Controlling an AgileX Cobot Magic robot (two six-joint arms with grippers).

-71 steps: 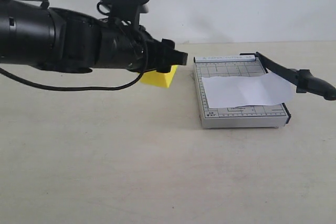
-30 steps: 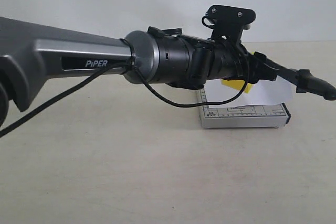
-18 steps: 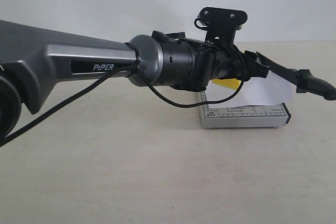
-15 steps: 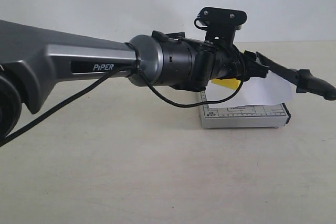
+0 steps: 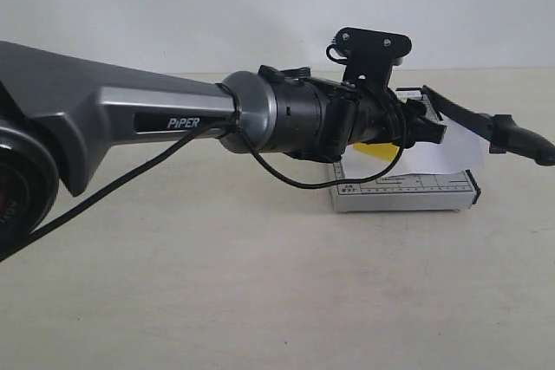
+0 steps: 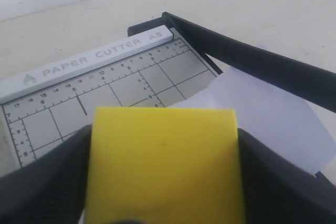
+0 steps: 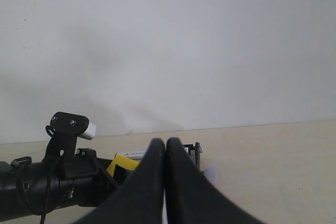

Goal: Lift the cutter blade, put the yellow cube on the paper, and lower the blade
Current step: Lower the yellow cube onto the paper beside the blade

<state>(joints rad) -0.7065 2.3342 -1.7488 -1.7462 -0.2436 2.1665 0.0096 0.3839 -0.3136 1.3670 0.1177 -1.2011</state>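
Observation:
My left gripper (image 5: 425,127) reaches over the grey trimmer base (image 5: 399,192) and is shut on the yellow cube (image 6: 163,166), which sits between both black fingers (image 6: 42,182). In the exterior view only a yellow sliver of the cube (image 5: 378,150) shows under the wrist. The cube hangs above the near end of the paper (image 6: 262,119), a white sheet lying on the base. The cutter blade (image 5: 473,119) stands raised at a slant, its handle (image 5: 523,142) off the board. My right gripper (image 7: 166,148) is shut with nothing in it, away from the trimmer and out of the exterior view.
The white bar marked PAPER CUTTER A5 (image 6: 89,61) runs along the base's far edge. A beige table (image 5: 260,283) spreads in front of the trimmer. The left arm's grey forearm (image 5: 113,123) spans the left half of the scene. A white wall stands behind.
The left arm with the cube has sunk a little toward the trimmer and shifted slightly. The blade and paper have stayed where they were.

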